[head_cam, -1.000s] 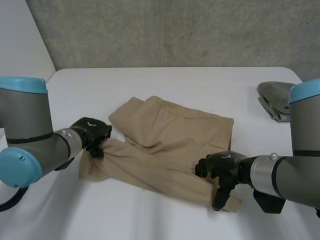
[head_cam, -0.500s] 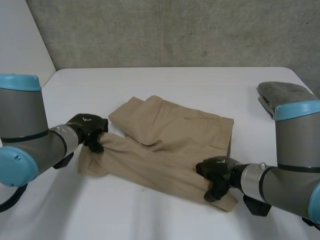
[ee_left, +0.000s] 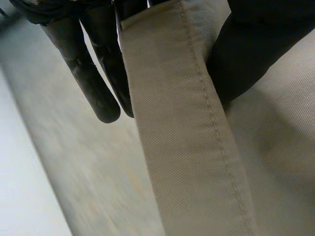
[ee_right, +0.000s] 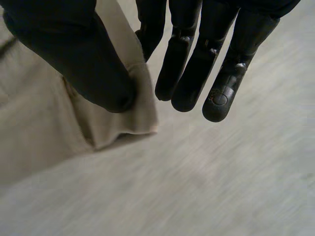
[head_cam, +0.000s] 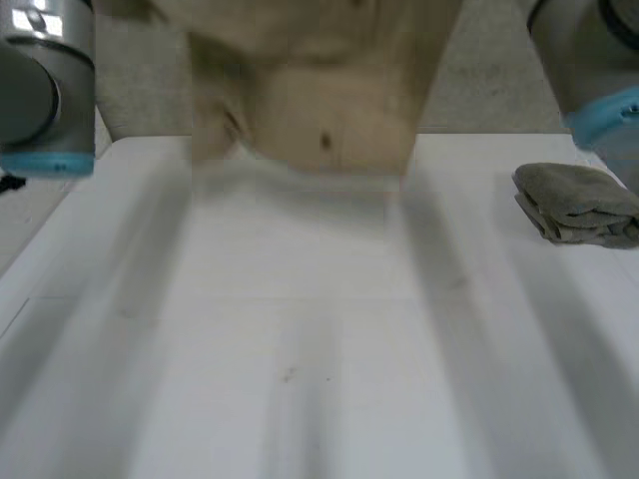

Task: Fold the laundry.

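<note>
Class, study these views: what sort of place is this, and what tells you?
Probably a robotics lab test bench, not a home: a bare white table against a concrete wall, two robot arms holding a tan garment aloft, and a folded grey cloth set aside.

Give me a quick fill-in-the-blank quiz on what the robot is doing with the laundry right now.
1. The tan trousers hang ____ the white table rather than lying flat on it.
2. The left hand and the right hand each pinch the trousers between fingers and ____.
3. The folded cloth on the table is coloured ____.
4. That cloth lies on the robot's ____ side.
Missing words: above; thumb; grey; right.
</note>
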Available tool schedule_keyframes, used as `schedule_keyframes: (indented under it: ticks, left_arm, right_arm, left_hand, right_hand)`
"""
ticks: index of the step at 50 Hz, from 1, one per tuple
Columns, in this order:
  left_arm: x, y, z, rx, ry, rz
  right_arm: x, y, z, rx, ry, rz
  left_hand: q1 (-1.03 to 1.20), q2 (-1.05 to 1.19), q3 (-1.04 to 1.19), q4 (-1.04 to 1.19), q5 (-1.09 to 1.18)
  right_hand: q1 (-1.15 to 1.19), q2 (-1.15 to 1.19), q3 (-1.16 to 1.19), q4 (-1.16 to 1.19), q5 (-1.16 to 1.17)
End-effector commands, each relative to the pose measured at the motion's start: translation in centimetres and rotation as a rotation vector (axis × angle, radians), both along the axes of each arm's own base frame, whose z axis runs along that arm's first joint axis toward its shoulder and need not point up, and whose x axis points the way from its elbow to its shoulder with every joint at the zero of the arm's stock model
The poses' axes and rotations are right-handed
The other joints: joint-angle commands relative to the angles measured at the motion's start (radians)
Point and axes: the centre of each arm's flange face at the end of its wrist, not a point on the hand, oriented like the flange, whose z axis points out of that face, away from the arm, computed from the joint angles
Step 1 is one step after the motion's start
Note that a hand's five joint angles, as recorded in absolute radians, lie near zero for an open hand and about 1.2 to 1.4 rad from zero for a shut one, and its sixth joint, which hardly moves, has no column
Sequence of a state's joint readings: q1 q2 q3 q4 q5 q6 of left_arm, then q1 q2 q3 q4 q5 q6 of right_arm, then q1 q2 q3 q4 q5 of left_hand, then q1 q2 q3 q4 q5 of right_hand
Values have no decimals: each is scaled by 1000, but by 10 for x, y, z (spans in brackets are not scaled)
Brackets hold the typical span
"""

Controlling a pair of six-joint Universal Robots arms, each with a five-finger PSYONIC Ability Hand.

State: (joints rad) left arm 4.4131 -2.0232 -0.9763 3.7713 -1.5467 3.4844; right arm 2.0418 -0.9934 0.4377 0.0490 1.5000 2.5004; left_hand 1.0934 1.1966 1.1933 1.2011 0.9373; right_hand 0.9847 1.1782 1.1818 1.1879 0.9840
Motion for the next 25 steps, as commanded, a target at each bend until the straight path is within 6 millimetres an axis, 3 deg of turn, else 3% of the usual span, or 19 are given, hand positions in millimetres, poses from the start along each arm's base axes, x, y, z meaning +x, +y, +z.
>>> schedule_keyframes:
  ticks: [1,2,5,6,7,9,13,14,15,18,21,25]
  left_arm:
    - [-8,13,-23,58,-21,-39]
    - [-8,13,-31,81,-26,-42]
    - [-7,16,-65,182,-49,-48]
    - [-7,17,-74,208,-56,-49]
    - [-7,21,-94,266,-76,-50]
    - [-5,25,-115,326,-96,-49]
    - [0,42,-167,479,-151,-49]
    - [1,46,-177,509,-162,-48]
    - [4,55,-195,565,-183,-48]
    - [6,71,-218,640,-210,-55]
    - [6,92,-240,725,-243,-69]
    - [14,115,-241,787,-273,-64]
  right_arm:
    - [14,4,-14,13,-23,56]
    - [18,6,-31,75,8,66]
    - [24,14,-55,157,49,89]
    - [23,15,-74,215,80,88]
    - [22,16,-83,241,95,89]
    - [21,19,-104,302,130,90]
    - [14,30,-157,461,215,84]
    - [11,37,-183,533,261,81]
    - [8,39,-193,562,278,79]
    - [1,54,-231,678,339,86]
    - [-4,65,-250,739,372,98]
    - [-11,81,-268,809,412,119]
  left_hand:
    - [303,200,203,195,284]
    - [303,200,203,195,284]
    - [303,200,203,195,284]
    - [303,200,203,195,284]
    - [303,200,203,195,284]
    - [303,200,203,195,284]
    - [303,200,203,195,284]
    - [303,200,203,195,284]
    - [303,200,203,195,284]
    - [303,200,203,195,284]
    - [303,200,203,195,284]
    - [303,200,203,195,284]
  right_hand:
    - [412,218,215,208,238]
    - [412,218,215,208,238]
    - [412,218,215,208,238]
    - [412,218,215,208,238]
    - [412,218,215,208,238]
    - [412,218,215,208,238]
    - [412,218,215,208,238]
    - [412,218,215,208,238]
    - [412,218,215,208,238]
    - [412,218,215,208,238]
    - [412,218,215,208,238]
    - [412,218,215,208,238]
